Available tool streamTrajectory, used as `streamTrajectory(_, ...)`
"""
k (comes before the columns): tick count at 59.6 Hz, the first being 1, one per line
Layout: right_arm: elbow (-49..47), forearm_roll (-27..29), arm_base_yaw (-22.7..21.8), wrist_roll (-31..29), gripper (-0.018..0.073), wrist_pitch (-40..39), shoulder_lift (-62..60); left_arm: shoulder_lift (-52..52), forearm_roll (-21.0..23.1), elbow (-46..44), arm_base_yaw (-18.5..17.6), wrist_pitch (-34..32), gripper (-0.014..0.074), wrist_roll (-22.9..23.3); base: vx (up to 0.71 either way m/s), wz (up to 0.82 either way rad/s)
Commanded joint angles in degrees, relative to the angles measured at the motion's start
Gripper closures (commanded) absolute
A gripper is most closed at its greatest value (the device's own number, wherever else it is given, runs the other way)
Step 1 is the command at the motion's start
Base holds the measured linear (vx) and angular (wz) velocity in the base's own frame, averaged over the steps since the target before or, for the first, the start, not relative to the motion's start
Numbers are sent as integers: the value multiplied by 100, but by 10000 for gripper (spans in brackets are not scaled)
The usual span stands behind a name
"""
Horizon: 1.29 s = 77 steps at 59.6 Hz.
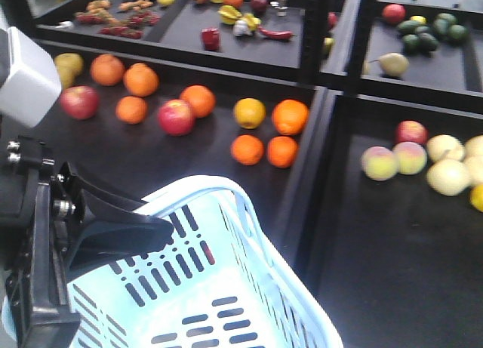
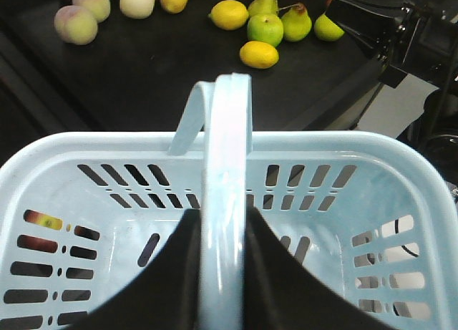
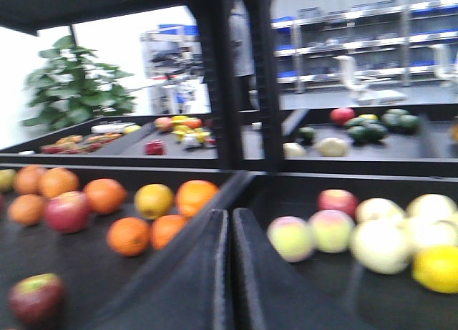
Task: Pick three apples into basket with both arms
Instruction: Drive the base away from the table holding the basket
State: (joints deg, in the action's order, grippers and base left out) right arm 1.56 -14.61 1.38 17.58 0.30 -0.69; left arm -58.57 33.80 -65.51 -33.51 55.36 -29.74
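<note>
LEFT PINCER ON THE HANDLE: The left pincer (image 2: 223, 214) is clamped on the hoop handle (image 2: 226, 137) of the pale blue basket (image 2: 86, 147). Its 2 black fingers (image 2: 172, 280) press against either side of the bar at the bottom of the left wrist view. Past the far rim, lemons (image 2: 259, 54) and green pears (image 2: 266, 26) lie on the black shelf (image 2: 143, 72), with peaches (image 2: 80, 13) in the upper left corner.

In the front view, the left arm (image 1: 34, 280) fills the left edge of the frame and the basket sits at lower centre, just in front of the shelf. None of the red fruit is in it. An apple (image 1: 79, 101) lies at centre left, and a 2nd apple (image 1: 176, 116) lies a little further right, both among oranges (image 1: 290, 116). A 3rd apple (image 1: 411, 131) rests in the right-hand tray, above the peaches and well apart from the other 2.

In the right wrist view, the right pincer (image 3: 229, 217) shows at bottom centre. Its 2 fingers are drawn almost together, with only a thin slit between them, and they hold nothing. It points toward the dark divider (image 3: 240, 183) between the 2 trays.
</note>
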Motion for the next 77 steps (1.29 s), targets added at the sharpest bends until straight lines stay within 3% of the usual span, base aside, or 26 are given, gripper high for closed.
streamTrajectory(1, 82, -9, -21, -29, 563, -399, -65, 103, 286, -156, -38, -419, 603, 71, -14, 54)
streamTrajectory(77, 82, -9, -21, -29, 563, -399, -65, 103, 286, -156, -38, -414, 603, 71, -17, 56)
